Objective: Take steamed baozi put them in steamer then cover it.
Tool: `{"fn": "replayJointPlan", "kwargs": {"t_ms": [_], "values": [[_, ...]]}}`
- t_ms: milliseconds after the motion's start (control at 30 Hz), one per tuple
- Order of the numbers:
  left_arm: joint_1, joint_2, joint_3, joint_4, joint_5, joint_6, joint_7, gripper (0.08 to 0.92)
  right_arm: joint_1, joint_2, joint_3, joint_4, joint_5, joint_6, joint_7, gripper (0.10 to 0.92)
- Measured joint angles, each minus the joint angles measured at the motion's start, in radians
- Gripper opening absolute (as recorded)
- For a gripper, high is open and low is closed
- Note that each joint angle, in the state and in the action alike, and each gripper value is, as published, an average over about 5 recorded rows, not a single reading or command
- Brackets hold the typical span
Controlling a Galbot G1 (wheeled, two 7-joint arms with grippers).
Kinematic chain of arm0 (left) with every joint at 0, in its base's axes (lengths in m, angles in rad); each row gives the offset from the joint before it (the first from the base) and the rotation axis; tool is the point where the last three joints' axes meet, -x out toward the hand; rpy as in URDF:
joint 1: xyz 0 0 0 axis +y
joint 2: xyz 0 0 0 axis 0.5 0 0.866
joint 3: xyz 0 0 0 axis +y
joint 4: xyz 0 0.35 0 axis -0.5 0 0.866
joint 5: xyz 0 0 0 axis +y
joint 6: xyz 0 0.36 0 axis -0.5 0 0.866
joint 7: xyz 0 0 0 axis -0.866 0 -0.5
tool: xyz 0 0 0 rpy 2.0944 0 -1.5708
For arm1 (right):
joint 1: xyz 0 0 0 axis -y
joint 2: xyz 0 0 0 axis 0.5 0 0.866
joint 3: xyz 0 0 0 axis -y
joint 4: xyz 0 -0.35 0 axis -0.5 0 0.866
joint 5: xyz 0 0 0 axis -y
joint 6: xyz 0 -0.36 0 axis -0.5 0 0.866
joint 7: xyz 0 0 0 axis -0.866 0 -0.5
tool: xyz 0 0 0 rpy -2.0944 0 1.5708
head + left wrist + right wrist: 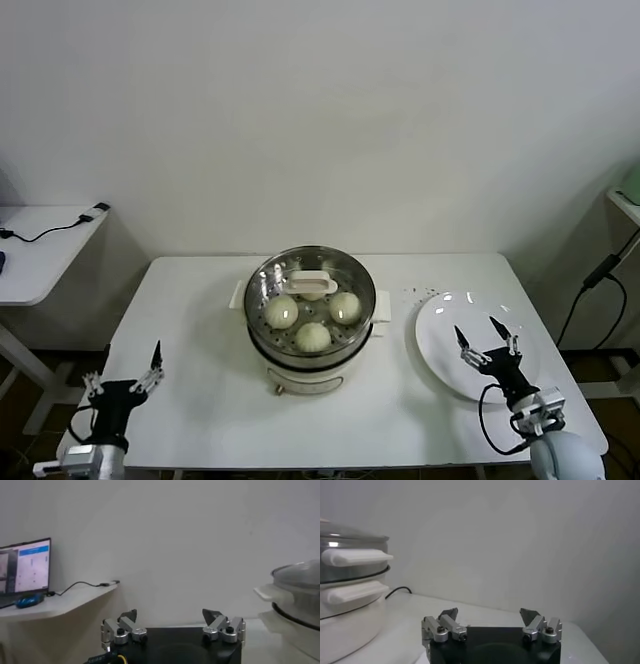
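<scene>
Left gripper at 8 o'clock above the table near its left edge, jaws apart, empty. Right gripper at 4 o'clock above the white plate, jaws apart, empty. At table centre stands the steamer. The cover sits on it. Under the glass, steamed baozi lie on the tray; a fourth is partly hidden by the handle.

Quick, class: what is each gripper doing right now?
Left gripper: open, holding nothing.
Right gripper: open, holding nothing, over the plate.
</scene>
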Motion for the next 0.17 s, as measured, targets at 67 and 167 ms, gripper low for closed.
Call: {"fn": "replayJointPlan", "kwargs": {"t_ms": [67,167], "values": [[0.008,-0.001,-0.01,0.004,-0.01,-0.01,0.008,0.823,-0.004,0.004,0.001,0.002,0.0,0.001,-0.001,0.823],[0.014,-0.003,-0.018,0.005,-0.019,-0.018,0.015,0.823,-0.007,0.008,0.002,0.003,-0.001,0.002,-0.003,0.823]]}}
